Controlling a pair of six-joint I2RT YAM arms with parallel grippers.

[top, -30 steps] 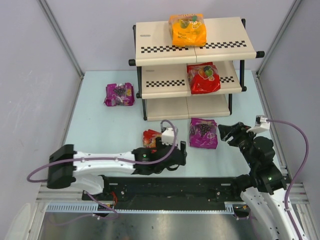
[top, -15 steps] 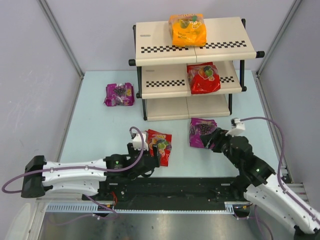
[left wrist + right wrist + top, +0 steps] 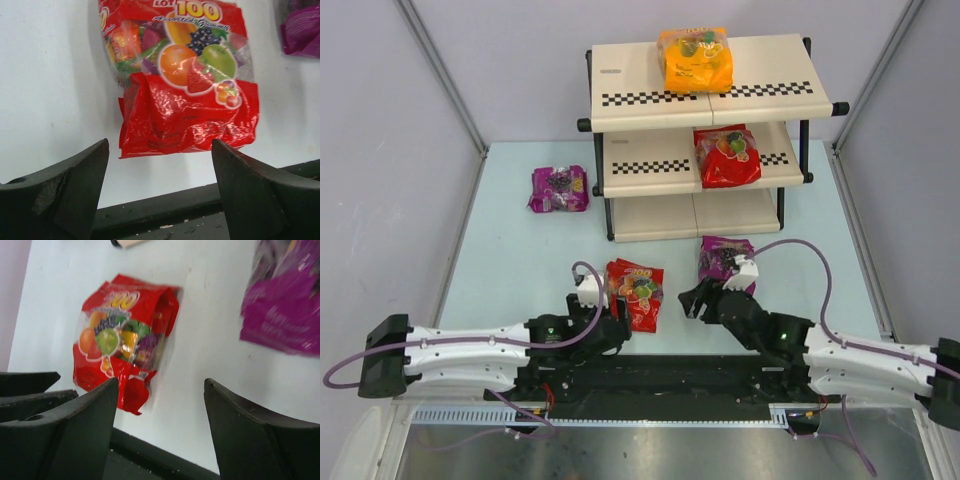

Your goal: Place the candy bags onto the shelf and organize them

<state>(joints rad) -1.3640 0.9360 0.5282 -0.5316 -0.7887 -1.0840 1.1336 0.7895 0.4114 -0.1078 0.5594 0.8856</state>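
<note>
Candy bags were spread about: an orange bag (image 3: 696, 60) on the top tier of the shelf (image 3: 640, 85), a red bag (image 3: 727, 157) on its middle tier, a purple bag (image 3: 559, 188) on the table (image 3: 520, 260) left of it, a second purple bag (image 3: 723, 257) just in front, and a loose red bag (image 3: 636, 292) nearer the arms. The left gripper (image 3: 612, 326) was held spread and empty at that bag's near edge. The right gripper (image 3: 692, 300) was likewise spread, to its right.
</note>
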